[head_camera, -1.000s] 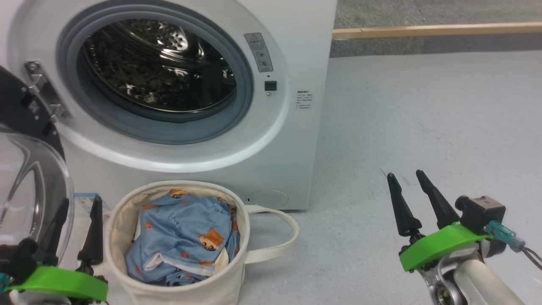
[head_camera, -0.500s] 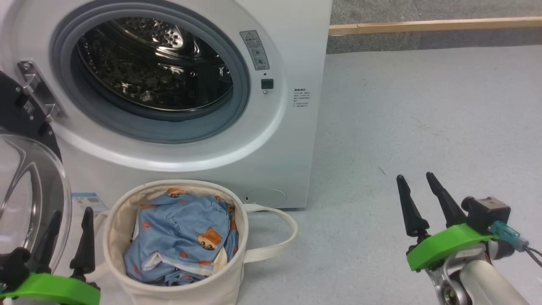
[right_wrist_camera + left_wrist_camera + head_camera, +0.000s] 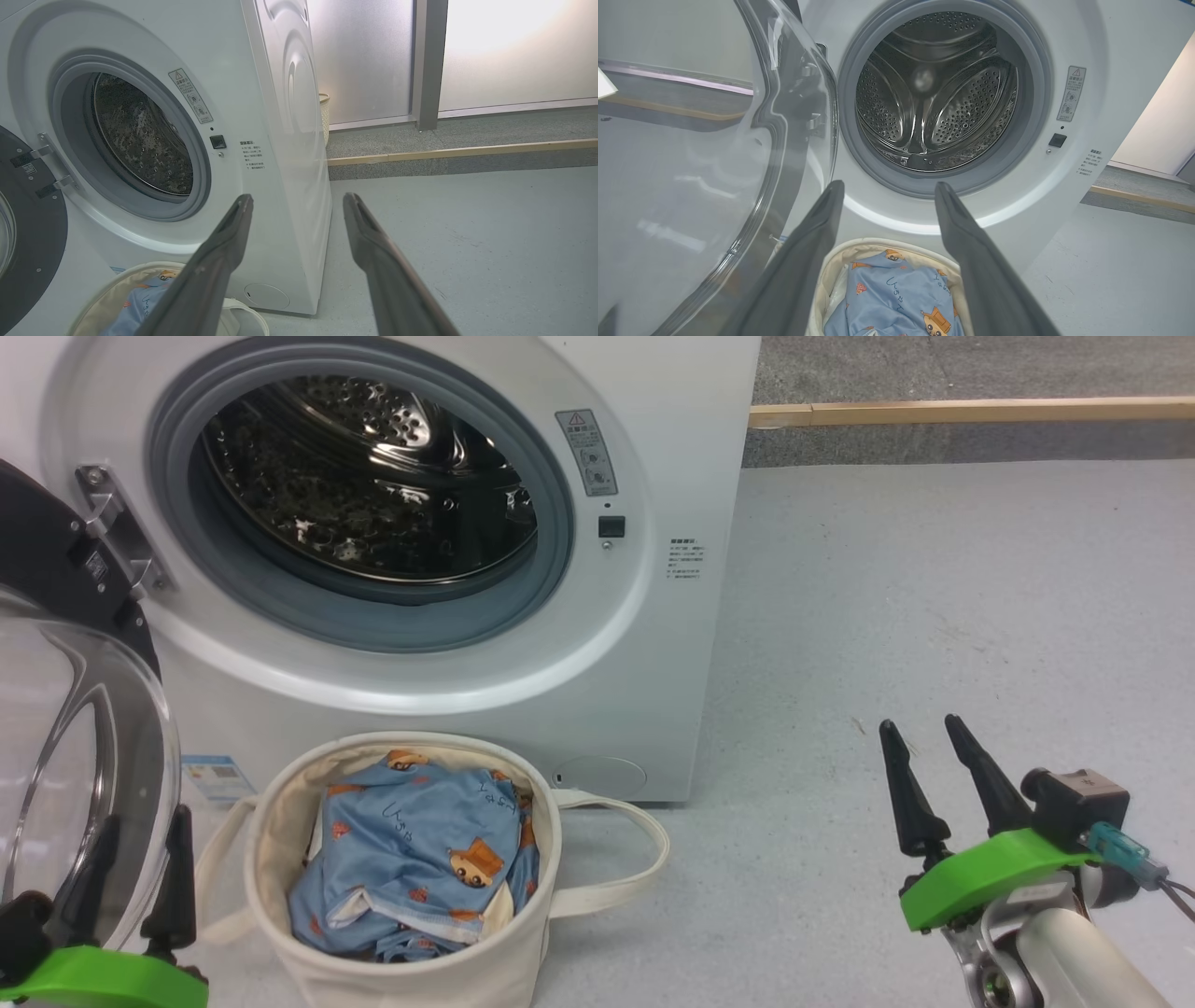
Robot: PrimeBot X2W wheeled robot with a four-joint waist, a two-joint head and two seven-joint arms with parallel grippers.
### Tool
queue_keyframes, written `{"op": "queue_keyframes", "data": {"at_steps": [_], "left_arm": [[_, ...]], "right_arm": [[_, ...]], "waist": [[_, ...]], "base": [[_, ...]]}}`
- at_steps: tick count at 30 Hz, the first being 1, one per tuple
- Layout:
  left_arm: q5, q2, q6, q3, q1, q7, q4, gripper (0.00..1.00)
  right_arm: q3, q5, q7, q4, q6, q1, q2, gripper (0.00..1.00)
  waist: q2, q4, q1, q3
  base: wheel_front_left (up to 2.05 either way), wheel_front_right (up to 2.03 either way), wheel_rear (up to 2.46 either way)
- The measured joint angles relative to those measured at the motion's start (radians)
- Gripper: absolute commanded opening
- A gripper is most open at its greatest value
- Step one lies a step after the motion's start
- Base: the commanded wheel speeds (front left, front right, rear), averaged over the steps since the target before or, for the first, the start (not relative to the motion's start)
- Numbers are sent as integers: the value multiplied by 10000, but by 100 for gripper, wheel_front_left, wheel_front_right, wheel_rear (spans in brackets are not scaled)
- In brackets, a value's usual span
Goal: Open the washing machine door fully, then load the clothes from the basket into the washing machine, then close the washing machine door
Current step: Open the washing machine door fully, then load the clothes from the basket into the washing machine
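Below, on the grey floor (image 3: 934, 597) before the white washing machine (image 3: 653, 644): the cream basket (image 3: 546, 896), with the light blue clothes (image 3: 420, 859) bundled inside. Just left of the basket, the left end effector (image 3: 140, 826), dark fingers spread wide and empty, pointing up the head view, right beside the clear glass bowl of the open washing machine door (image 3: 84, 728); touching it or not, impossible to tell. Well right of the basket, over bare floor, the right end effector (image 3: 920, 728), also spread wide and empty, fingers leaning slightly left on a pale forearm. Along the left wrist view, clothes low between the fingers, steel drum (image 3: 934, 93) ahead.
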Motion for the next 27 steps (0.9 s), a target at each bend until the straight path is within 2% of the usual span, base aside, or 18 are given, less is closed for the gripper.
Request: {"op": "queue_keyframes", "data": {"at_steps": [10, 27], "left_arm": [[94, 15, -58, 44, -7, -2, 98, 100], [178, 4, -90, 155, -20, -6, 134, 100]], "right_arm": [[-23, 2, 0, -4, -2, 0, 8, 100], [-23, 2, 0, -15, 0, 0, 12, 100]], "waist": [[0, 122, 0, 39], [0, 374, 2, 30]], "base": [[14, -16, 3], [56, -68, 11]]}}
